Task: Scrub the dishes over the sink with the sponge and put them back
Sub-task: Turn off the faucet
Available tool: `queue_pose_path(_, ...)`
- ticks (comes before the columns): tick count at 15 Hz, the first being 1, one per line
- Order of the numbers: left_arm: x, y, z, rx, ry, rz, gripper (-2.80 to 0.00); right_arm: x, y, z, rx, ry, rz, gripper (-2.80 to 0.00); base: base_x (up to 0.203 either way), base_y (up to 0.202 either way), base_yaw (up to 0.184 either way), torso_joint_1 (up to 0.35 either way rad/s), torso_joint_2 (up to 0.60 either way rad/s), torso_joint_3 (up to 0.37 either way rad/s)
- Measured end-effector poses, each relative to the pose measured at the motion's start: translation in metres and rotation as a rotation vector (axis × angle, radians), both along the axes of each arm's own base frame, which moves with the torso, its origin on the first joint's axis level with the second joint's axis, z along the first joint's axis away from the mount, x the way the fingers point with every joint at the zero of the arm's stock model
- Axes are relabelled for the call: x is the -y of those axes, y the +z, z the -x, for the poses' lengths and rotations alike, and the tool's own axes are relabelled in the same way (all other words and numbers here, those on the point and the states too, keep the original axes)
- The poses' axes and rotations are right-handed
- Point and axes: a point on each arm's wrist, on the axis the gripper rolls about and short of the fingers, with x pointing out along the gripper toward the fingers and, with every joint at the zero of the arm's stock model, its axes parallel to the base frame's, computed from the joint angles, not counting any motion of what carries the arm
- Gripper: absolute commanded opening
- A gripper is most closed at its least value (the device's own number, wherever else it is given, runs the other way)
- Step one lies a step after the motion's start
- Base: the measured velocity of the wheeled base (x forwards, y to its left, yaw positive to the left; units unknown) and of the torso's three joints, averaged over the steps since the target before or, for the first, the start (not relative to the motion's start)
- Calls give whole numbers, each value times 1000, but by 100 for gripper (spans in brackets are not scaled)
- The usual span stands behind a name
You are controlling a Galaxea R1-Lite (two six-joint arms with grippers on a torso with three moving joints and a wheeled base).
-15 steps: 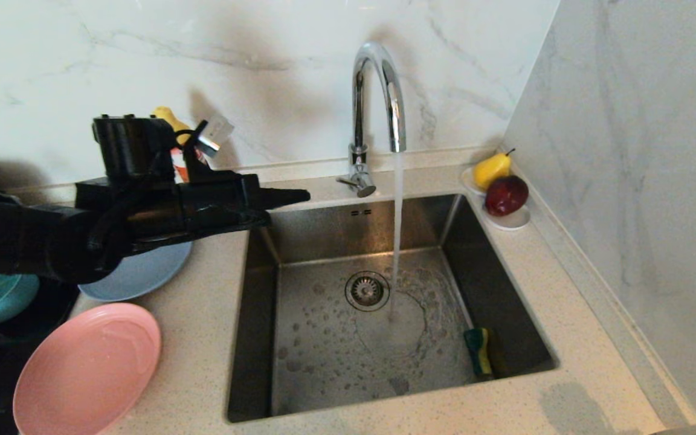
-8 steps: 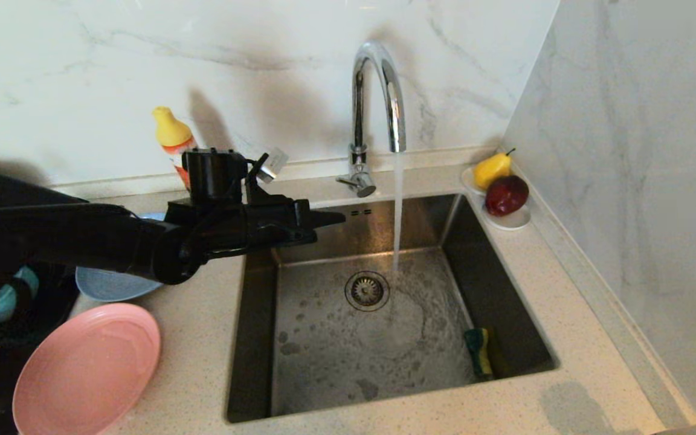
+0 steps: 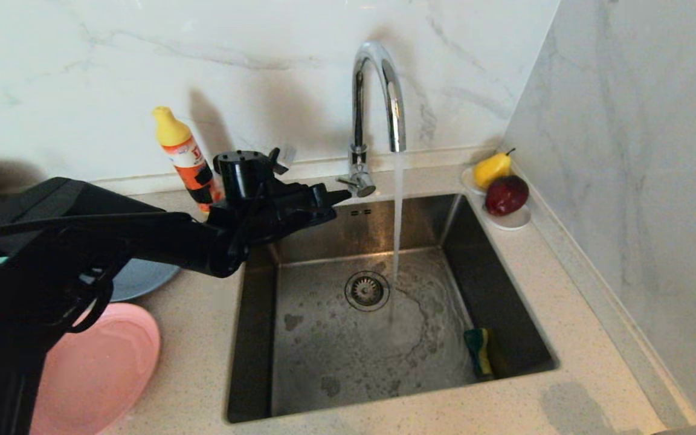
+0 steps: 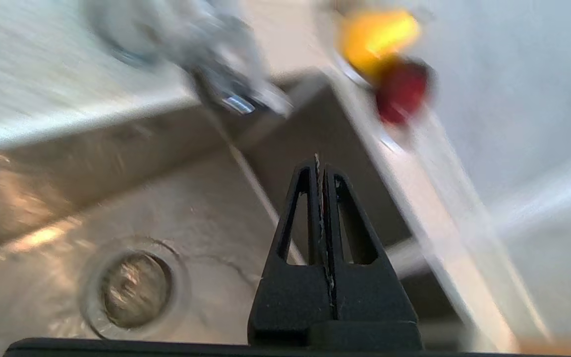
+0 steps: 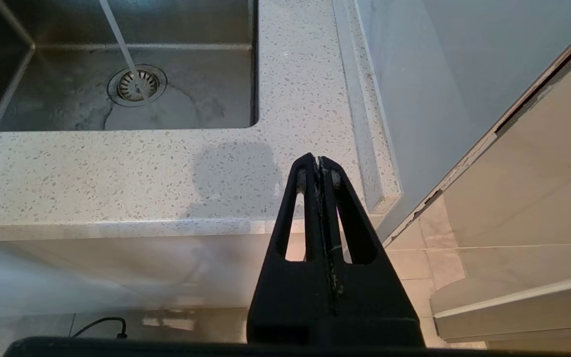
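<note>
The yellow-and-green sponge (image 3: 478, 351) stands on edge against the right wall of the steel sink (image 3: 252, 338). Water runs from the tap onto the sink floor beside the drain (image 3: 367, 290). My left gripper (image 3: 343, 195) is shut and empty. It hovers over the sink's back left corner with its tip just left of the tap lever (image 3: 357, 183). In the left wrist view the shut left gripper (image 4: 318, 159) points over the basin, with the drain (image 4: 134, 290) below. A salmon-pink plate (image 3: 115, 362) and a grey-blue plate (image 3: 142, 275) lie on the counter to the left. My arm hides the bowls.
The chrome tap (image 3: 378, 90) rises behind the sink. An orange detergent bottle (image 3: 186, 158) stands at the back left. A white dish with a pear (image 3: 492, 169) and a red fruit (image 3: 506, 194) sits at the back right corner. The right gripper (image 5: 319, 159) hangs shut above the counter near its front edge (image 5: 117, 173).
My left arm has swung right and toward the tap base, still shut. It uncovered the detergent bottle and now covers the bowls and part of the pink plate. The right arm stayed still.
</note>
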Motion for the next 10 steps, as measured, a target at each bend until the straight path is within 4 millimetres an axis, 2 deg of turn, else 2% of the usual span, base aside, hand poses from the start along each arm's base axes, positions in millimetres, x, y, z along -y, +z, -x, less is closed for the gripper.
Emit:
queue_pose_path(2,5,0,-10,6,55,33,-280,0,0,0,0,0,0,-280,0,0,0,0,0,0)
queue_pose_path(7,12,9,-28,27,58,123,-280,0,0,0,0,1,0,-280,0,0,0,0,0,0)
queue_pose_path(10,16,6,-39,46,63,140,-280,0,0,0,0,0,0,-280,0,0,0,0,0,0)
